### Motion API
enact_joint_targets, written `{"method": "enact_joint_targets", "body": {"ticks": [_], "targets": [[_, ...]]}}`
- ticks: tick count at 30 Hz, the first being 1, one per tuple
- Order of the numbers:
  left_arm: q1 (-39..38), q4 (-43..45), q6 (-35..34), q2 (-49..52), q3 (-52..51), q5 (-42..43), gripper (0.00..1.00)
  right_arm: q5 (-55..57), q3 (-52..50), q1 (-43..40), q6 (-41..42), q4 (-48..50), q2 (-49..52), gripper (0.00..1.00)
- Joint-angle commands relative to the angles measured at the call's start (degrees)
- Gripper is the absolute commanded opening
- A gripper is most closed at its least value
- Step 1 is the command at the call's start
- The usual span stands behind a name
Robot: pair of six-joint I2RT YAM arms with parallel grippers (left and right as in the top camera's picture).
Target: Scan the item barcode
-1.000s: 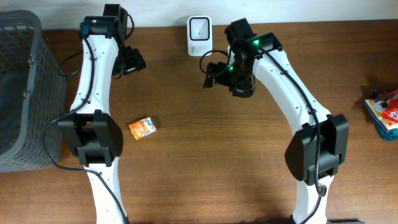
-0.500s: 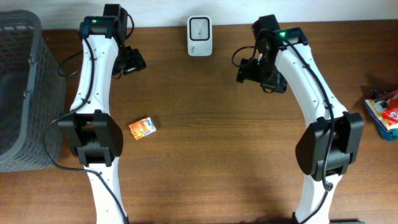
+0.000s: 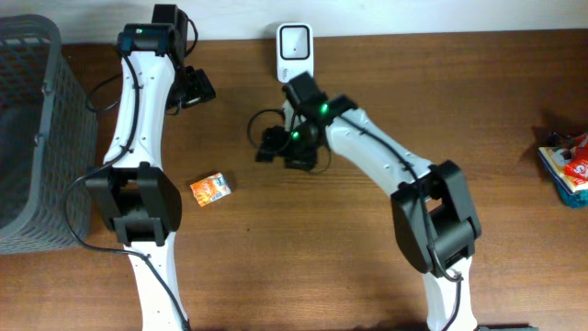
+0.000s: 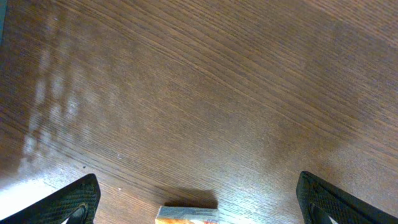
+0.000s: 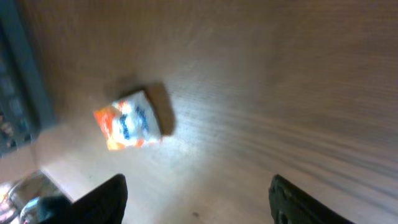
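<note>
I take the white scanner (image 3: 294,41), standing at the far edge of the wooden table (image 3: 367,230), as my mark. The orange packet (image 3: 211,188) lies flat on the wood, well to the left of the scanner and nearer to my bases, and neither of my hands touches it. My right gripper (image 3: 266,147) hangs just in front of the scanner and a little to its left, on the side where the packet is. Its jaws are spread with nothing between them: in the right wrist view the two dark fingers (image 5: 102,199) sit at the lower corners around bare wood, and the packet (image 5: 127,121) shows above them, blurred, orange and white with some blue print. My left gripper (image 3: 197,89) hangs to the left of the scanner, near the same far edge, farther from the scanner than my right one. It too stands wide apart and holds nothing. Its fingers (image 4: 74,199) frame the bottom corners of the left wrist view, with only the packet's edge (image 4: 186,214) peeking in at the bottom between them. A grey mesh basket (image 3: 32,119) stands far to the scanner's left. Some colourful packages (image 3: 565,165) lie far to its right, at the table's edge.
</note>
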Motion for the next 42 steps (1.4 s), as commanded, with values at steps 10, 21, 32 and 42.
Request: {"method": "enact_joint_targets", "body": {"ticks": [10,21,32,42], "targets": [[0.2,0.15,0.11,-0.76,0.52,-0.59,0.99,8.02,-7.8,12.5,14.4,24.92,0.24,0.62],[0.2,0.15,0.11,-0.76,0.52,-0.59,0.99,10.45,-7.8,13.73,17.66,24.92,5.7,0.05],[0.2,0.15,0.11,-0.76,0.52,-0.59,0.99,32.72,-7.8,-1.29,-0.81,-24.81,-10.19,0.87],[0.2,0.15,0.11,-0.76,0.52,-0.61,0.99,34.45,-7.8,-2.01,-30.21,-2.21,-8.28,0.32]]}}
